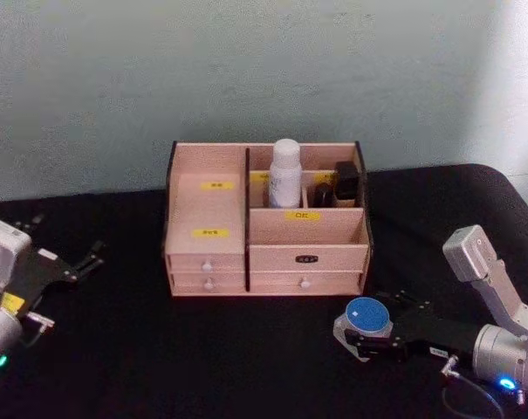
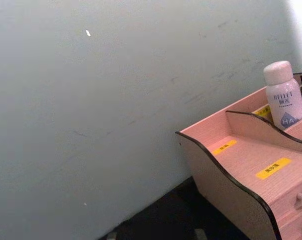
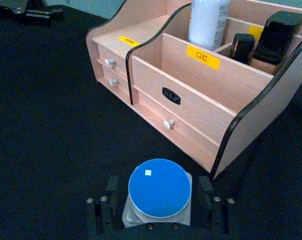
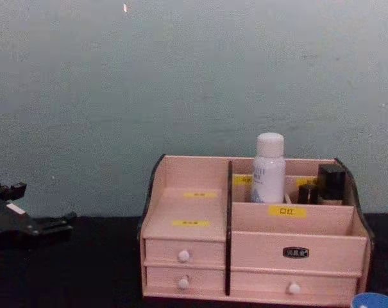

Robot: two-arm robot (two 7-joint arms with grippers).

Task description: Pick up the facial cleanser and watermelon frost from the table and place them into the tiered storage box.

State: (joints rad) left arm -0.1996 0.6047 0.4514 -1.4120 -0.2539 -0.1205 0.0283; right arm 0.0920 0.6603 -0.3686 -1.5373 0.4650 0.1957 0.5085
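Since the white bottle [image 1: 285, 173] already stands up straight in the pink box [image 1: 211, 209], abt half the job looks done. It sits in a back slot, just right of the dark wall [image 1: 247, 201] in the middle, & its cap pokes up over the top edge. Small black bottles [image 1: 344, 183] stand in the back slots on its right.

What's left is the blue-lid jar [image 3: 159, 187]. It is not in the box yet. It sits low by the black table [image 1: 159, 349], in front of the box's right corner, near it but not touching. It rests on the table.

The right claw [image 1: 365, 334] is at the jar, w/ one finger on each side of the jar's pale body, under the lid. They are not pressed on it yet, so the claw does not have hold of the jar. The lid faces up & the jar looks level.

The left claw [image 1: 92, 258] waits far off at the left side of the table, w/ its fingers apart & nothing in them.

Once the claw grips it, I think the jar must go up & over the front wall into a free slot, e.g. the long one in front of the yellow label [image 1: 302, 215]. The jar is short & may be slippy, so a weak squeeze could drop it, & a low lift could bump the box
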